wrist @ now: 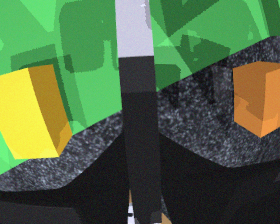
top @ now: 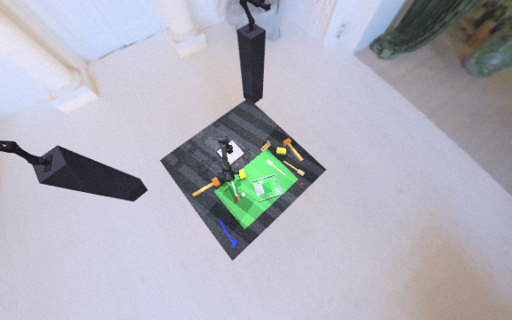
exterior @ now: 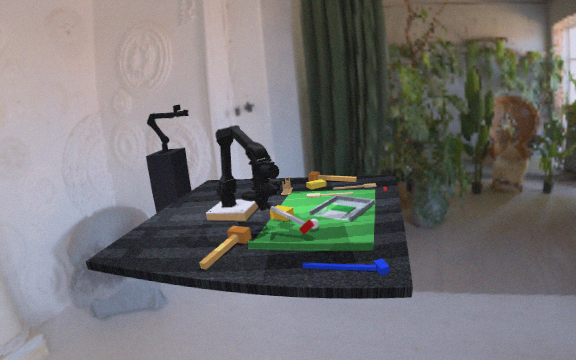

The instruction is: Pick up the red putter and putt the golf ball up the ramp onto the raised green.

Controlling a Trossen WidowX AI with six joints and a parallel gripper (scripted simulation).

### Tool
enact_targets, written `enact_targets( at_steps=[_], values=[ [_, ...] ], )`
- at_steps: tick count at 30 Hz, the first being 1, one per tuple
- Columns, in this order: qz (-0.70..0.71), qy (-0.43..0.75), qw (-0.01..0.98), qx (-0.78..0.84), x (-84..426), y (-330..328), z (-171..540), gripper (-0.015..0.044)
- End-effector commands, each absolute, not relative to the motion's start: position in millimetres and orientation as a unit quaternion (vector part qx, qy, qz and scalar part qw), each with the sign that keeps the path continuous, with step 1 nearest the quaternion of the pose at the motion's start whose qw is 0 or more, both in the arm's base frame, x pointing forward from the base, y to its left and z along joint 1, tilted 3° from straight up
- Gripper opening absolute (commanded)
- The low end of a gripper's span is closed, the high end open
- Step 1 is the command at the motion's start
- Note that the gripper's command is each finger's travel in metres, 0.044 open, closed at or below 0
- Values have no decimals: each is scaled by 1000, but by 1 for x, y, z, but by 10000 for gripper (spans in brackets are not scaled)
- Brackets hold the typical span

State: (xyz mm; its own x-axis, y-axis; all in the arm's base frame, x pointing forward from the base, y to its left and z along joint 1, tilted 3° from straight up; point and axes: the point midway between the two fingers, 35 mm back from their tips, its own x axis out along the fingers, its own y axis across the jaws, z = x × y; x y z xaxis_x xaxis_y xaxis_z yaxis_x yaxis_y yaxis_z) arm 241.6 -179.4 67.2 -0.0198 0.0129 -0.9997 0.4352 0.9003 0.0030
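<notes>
1. Gripper (exterior: 266, 199) is clamped on the putter (exterior: 293, 219) grip, low over the near-left edge of the green mat (exterior: 343, 235), mid frame in the exterior view.
2. Putter shaft slants down and right from the gripper; its red head (exterior: 307, 226) sits at the mat surface, touching or just beside the ball (exterior: 314, 224).
3. Top view: putter (top: 235, 190) runs from the gripper (top: 229, 177) toward frame bottom, ball (top: 243, 194) just right of the head.
4. Wrist view: shaft (wrist: 134, 63) runs straight up the frame centre, dark grip below, pale shaft above; head and ball out of frame.
5. Raised green (exterior: 343, 208), grey-framed, sits right of the ball on the mat; ball is not on it.
6. Yellow block (exterior: 281, 212) just behind the shaft; also at left in the wrist view (wrist: 27, 111).
7. Orange mallet (exterior: 225, 245) lies left of the mat on the dark table (exterior: 168, 240); its head shows at right in the wrist view (wrist: 260, 96).
8. Blue putter (exterior: 348, 266) lies near the table's front edge.
</notes>
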Motion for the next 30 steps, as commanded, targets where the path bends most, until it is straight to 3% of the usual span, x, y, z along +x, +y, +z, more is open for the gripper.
enact_targets(
  at_steps=[1, 20, 30],
  values=[
    [-155, 697, 681, 161, 242, -179, 67, 0],
    [-158, 696, 682, 160, 228, -207, 64, 0],
    [-155, 697, 681, 161, 241, -188, 63, 0]
  ],
)
